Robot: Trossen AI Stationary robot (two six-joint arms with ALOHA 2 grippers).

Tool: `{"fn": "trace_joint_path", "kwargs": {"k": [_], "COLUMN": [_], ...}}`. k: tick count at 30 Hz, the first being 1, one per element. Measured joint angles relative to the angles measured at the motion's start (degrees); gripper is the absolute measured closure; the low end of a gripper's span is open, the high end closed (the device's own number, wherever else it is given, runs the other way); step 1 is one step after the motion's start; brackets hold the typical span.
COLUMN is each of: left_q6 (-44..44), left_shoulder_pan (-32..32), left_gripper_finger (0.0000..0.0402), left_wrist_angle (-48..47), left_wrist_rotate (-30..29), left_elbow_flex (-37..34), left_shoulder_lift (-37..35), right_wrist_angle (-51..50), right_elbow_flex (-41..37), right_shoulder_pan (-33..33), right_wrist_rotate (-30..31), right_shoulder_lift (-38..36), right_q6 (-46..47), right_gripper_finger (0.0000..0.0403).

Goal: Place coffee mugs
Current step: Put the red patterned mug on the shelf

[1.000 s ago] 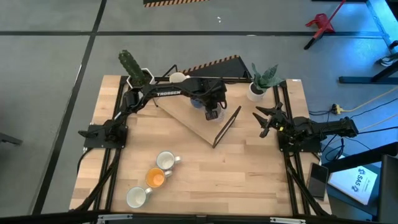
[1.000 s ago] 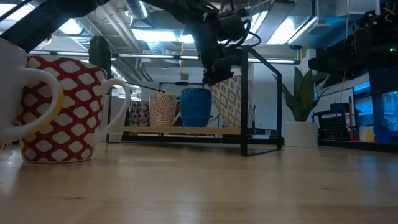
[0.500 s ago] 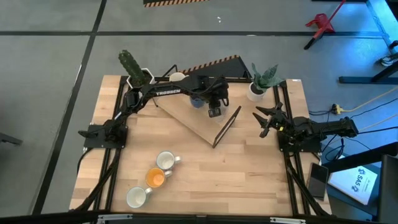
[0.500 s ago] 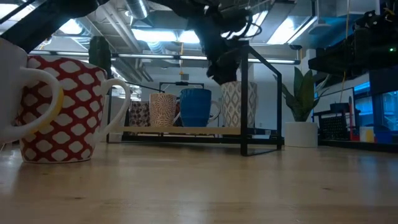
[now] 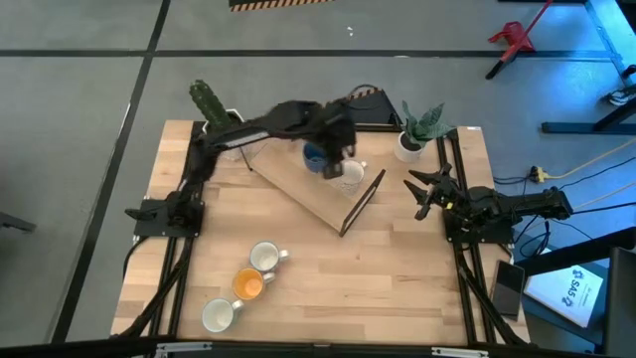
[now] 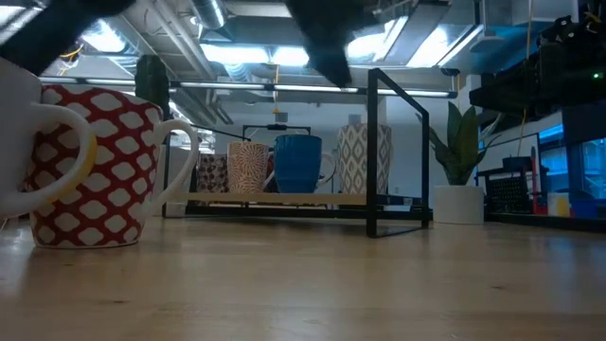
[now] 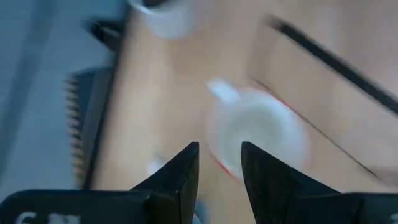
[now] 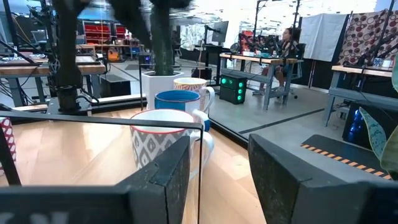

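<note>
A white mug with a grey pattern and red rim (image 5: 350, 173) (image 6: 364, 159) stands upright on its base on the wooden rack board (image 5: 308, 191), to the right of the dark blue mug (image 5: 316, 156) (image 6: 298, 163). One more patterned mug stands further along the board. My left gripper (image 5: 335, 149) (image 7: 219, 168) hovers open above the white mug (image 7: 258, 134), touching nothing. Three mugs wait on the table's near left: a white one (image 5: 263, 257), one with an orange inside (image 5: 247, 284) and another white one (image 5: 219, 315). My right gripper (image 5: 422, 194) (image 8: 217, 180) rests open at the right edge.
A black wire frame (image 6: 398, 152) stands up at the rack's right end. Two white plant pots sit at the far edge, one with a cactus (image 5: 214, 114) and one with a leafy plant (image 5: 409, 139). A red-and-white mug (image 6: 90, 166) stands close to the low camera. Bare tabletop (image 5: 378, 288) lies near right.
My left gripper has set the patterned white mug down on the rack board right of the blue mug, let it go, and risen quickly up and a little toward the far edge. The mug now stands alone and upright.
</note>
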Motion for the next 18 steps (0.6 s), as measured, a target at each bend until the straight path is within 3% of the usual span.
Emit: {"fn": "trace_joint_path", "kwargs": {"k": [5, 9, 13, 18], "left_q6": [-1.3, -10.1, -23.1, -37.0], "left_shoulder_pan": [-5.0, -10.9, -20.1, -31.6], "left_gripper_finger": [0.0288, 0.0288, 0.0288, 0.0288], "left_wrist_angle": [-15.0, -22.2, -24.4, -22.4], "left_wrist_rotate": [3.4, 2.9, -1.7, -7.3], "left_elbow_flex": [-0.1, -0.2, -2.6, -13.9], "left_shoulder_lift": [-11.9, -18.8, -23.6, -25.1], "right_wrist_angle": [0.0, 0.0, 0.0, -0.1], "right_elbow_flex": [0.0, 0.0, 0.0, 0.0], "right_shoulder_pan": [0.0, 0.0, 0.0, 0.0], "right_wrist_rotate": [0.0, 0.0, 0.0, 0.0], "right_shoulder_lift": [0.0, 0.1, 0.1, 0.1], "right_q6": [-0.2, -0.2, 0.0, 0.0], "right_gripper_finger": [0.0253, 0.0253, 0.0253, 0.0253]}}
